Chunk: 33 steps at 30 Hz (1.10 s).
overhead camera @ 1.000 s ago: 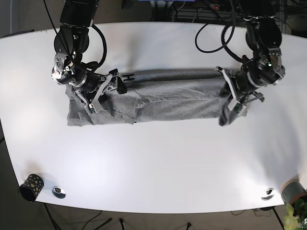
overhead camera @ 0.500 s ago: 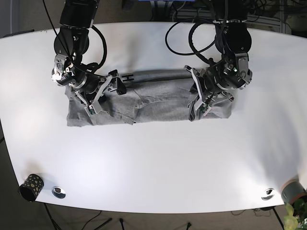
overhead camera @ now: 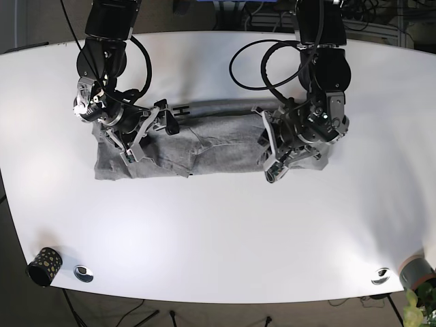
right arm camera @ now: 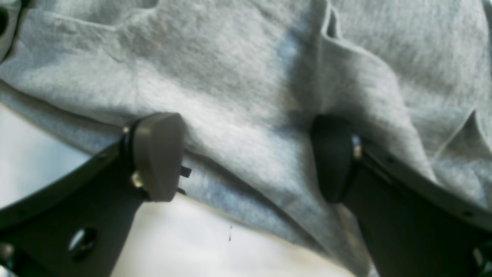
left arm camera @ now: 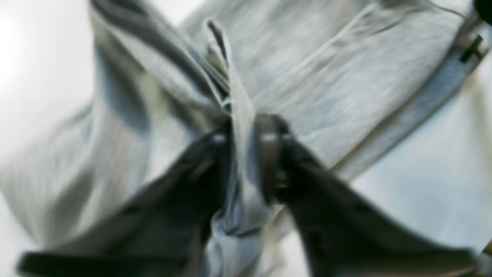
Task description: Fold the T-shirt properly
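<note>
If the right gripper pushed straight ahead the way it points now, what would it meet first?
The grey T-shirt: the right gripper is open with its fingers spread right over the fabric, so cloth fills the line ahead, though how near it is stays unclear.

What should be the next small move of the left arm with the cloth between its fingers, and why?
Probably open the jaws further and let the fold go. The left gripper is opening its jaws to let go of a raised ridge of the grey T-shirt, lifted over the shirt's middle, while the right one stands open at the far end.
</note>
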Tool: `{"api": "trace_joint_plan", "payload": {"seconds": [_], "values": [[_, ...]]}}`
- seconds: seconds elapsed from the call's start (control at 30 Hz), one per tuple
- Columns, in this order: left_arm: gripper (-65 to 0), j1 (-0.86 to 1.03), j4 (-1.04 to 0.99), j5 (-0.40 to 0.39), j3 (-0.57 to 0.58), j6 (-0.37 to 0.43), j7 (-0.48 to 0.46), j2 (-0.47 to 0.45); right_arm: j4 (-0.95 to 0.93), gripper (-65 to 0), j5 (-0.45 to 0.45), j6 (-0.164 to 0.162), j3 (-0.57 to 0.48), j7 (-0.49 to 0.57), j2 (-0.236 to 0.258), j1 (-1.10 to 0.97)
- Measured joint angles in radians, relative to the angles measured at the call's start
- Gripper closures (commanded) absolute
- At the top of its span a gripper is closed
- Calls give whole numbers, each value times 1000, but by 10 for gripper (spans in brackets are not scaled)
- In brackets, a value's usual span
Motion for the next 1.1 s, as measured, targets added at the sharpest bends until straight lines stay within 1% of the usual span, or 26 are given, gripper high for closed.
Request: {"api": "trace_joint_plan", "payload": {"seconds": [0.03,0.1,0.13,0.2,0.3,0.33,0.37,0.43,0.47,0.53,0.6,0.63,0.73,0.8,0.87,0.93,0.97,1.0,1.03,1.1], "values": [[-293,-2,0,-6,16,9,-4,2,0,-488,0,0,0,0,0,0],[-367,-3,0,-9,45,53,-8,3,0,-488,0,0,0,0,0,0],[-385,-2,0,-7,72,74,-6,4,0,-488,0,0,0,0,1,0],[-390,1,12,-5,130,101,-3,-4,0,-488,0,0,0,0,0,0],[-390,9,88,2,235,105,9,-9,0,-488,-1,0,0,0,0,0],[-390,10,121,-7,265,101,9,-8,0,-488,0,0,0,0,-1,0],[-390,9,156,-16,286,101,4,-5,0,-488,0,0,0,0,-2,0],[-390,6,213,-34,285,93,-3,3,0,-488,0,0,0,1,-2,0],[-390,3,234,-38,259,93,-22,5,0,-488,0,0,0,0,-2,0],[-390,-1,241,-32,184,92,-21,4,0,-488,0,0,0,1,-2,0],[-390,-1,239,1,80,98,-4,-12,0,-488,-1,0,0,1,-2,3],[-390,2,236,0,31,99,3,-24,1,-488,0,0,0,0,-2,6],[-390,12,220,1,-81,98,6,-56,32,-488,31,-6,3,-25,-2,12],[-390,21,192,-7,-154,95,-3,-61,74,-488,100,-8,5,-24,3,19],[-390,28,162,-18,-219,38,-4,-61,103,-488,161,-8,27,-23,5,33],[-385,32,125,-17,-296,-32,0,-61,114,-488,238,-28,94,-39,9,63],[-369,32,113,-17,-325,-39,1,-63,111,-488,266,-41,132,-53,13,75],[-342,31,96,-15,-356,-40,0,-65,102,-488,282,-43,168,-87,21,92],[-310,30,80,-3,-381,-41,0,-68,85,-488,296,-58,201,-98,35,106],[-253,27,50,2,-409,-38,5,-75,34,-488,346,-59,251,-113,63,129]]}}
